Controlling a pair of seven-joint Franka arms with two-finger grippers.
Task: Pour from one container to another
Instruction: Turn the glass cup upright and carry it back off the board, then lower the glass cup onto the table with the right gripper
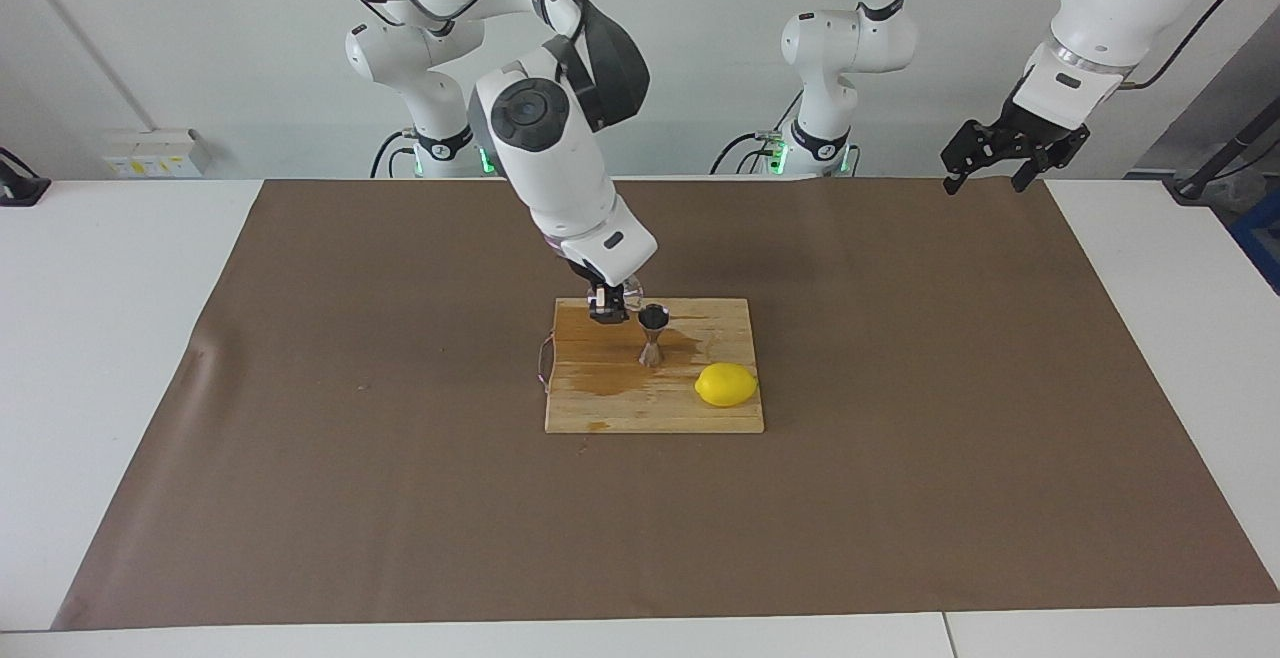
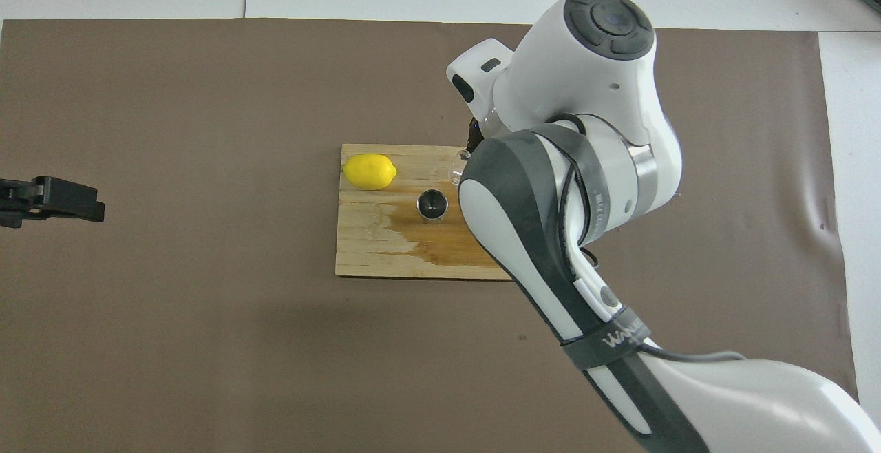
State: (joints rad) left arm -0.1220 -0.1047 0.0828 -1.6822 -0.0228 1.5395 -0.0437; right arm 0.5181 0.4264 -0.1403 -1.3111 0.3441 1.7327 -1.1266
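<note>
The right hand point(image 1: 612, 306) grasped the glass cup point(image 1: 632, 290), tilted just over the jigger point(image 1: 652, 334) on the board point(image 1: 700, 416). The left hand point(image 1: 1008, 153) waited released above the mat's edge.

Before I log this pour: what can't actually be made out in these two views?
- Overhead view: the right gripper and most of the glass cup are covered by the right arm's own wrist.
- Both views: the cup's contents, too small and clear to tell.
- Facing view: the jigger interior is not visible.
- Overhead view: the left gripper is cut off by the picture's edge.
</note>
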